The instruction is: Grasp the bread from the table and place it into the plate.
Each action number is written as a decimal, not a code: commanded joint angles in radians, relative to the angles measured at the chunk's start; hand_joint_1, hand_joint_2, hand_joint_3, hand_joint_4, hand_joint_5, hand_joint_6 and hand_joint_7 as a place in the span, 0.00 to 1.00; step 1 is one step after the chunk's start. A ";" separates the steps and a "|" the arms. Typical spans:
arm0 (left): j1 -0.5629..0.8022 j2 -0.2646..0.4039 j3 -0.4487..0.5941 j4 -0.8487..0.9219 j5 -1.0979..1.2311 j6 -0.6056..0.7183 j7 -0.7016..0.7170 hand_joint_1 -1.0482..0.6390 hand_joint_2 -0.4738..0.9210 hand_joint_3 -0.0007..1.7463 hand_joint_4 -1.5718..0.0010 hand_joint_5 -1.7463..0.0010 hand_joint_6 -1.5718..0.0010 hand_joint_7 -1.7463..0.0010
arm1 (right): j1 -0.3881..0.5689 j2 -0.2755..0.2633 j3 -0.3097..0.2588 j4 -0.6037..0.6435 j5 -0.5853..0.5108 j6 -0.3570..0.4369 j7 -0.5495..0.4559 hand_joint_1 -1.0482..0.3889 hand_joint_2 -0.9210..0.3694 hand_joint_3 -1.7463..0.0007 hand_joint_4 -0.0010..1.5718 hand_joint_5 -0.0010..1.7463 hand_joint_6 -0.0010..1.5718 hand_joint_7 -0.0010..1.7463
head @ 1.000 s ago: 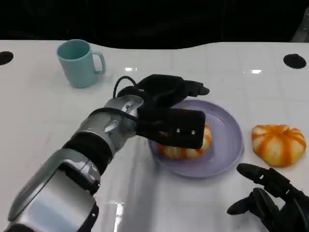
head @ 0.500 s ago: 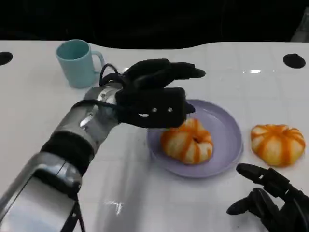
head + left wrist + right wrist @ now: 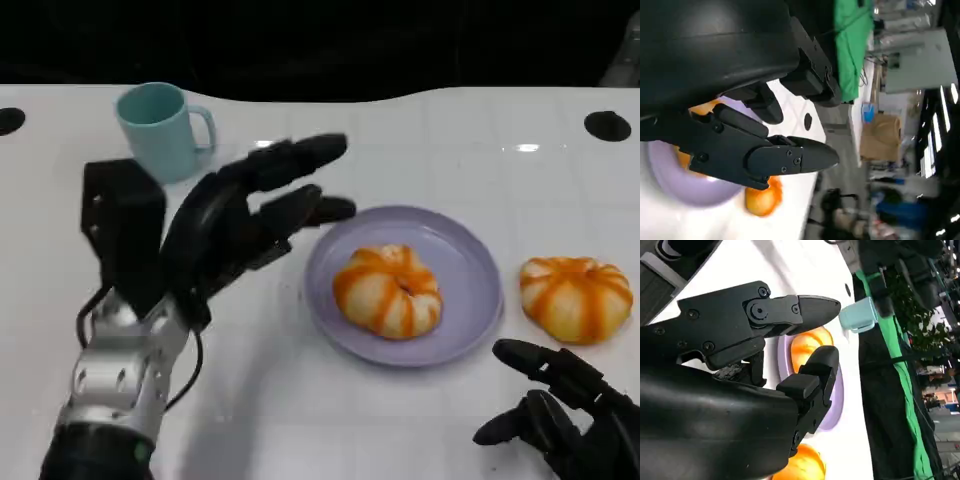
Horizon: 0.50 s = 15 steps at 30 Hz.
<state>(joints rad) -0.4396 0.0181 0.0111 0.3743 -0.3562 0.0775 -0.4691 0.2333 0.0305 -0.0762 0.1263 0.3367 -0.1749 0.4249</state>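
Now the bread [image 3: 388,291] lies in the plate [image 3: 470,300], apart from the left hand's [image 3: 225,225] spread, empty fingers [image 3: 300,155].

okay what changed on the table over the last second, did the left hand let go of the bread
Yes. The left hand let go of the bread on the plate, lifted off it and pulled back toward the robot, off to the cup's side; it is now open, clear of the plate. The bread stays on the plate. The second bread, the cup and the right hand have not moved.
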 commanded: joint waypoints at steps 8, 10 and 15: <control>0.212 -0.101 0.132 -0.297 -0.238 0.229 0.105 0.29 1.00 0.34 0.67 0.20 0.66 0.56 | 0.000 -0.011 -0.012 0.006 -0.001 -0.027 0.006 0.20 0.00 0.83 0.45 0.65 0.53 0.34; 0.217 -0.102 0.133 -0.310 -0.241 0.242 0.112 0.29 1.00 0.34 0.67 0.19 0.68 0.53 | 0.000 -0.011 -0.012 0.007 -0.001 -0.027 0.006 0.20 0.00 0.83 0.45 0.65 0.53 0.34; 0.375 -0.122 0.177 -0.469 -0.331 0.347 0.176 0.30 1.00 0.34 0.66 0.08 0.71 0.34 | 0.007 -0.012 -0.009 -0.005 -0.009 -0.028 -0.003 0.20 0.00 0.83 0.45 0.65 0.52 0.34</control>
<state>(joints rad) -0.1907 -0.0945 0.1549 0.0214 -0.6212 0.3617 -0.3504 0.2307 0.0311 -0.0767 0.1306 0.3334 -0.1919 0.4309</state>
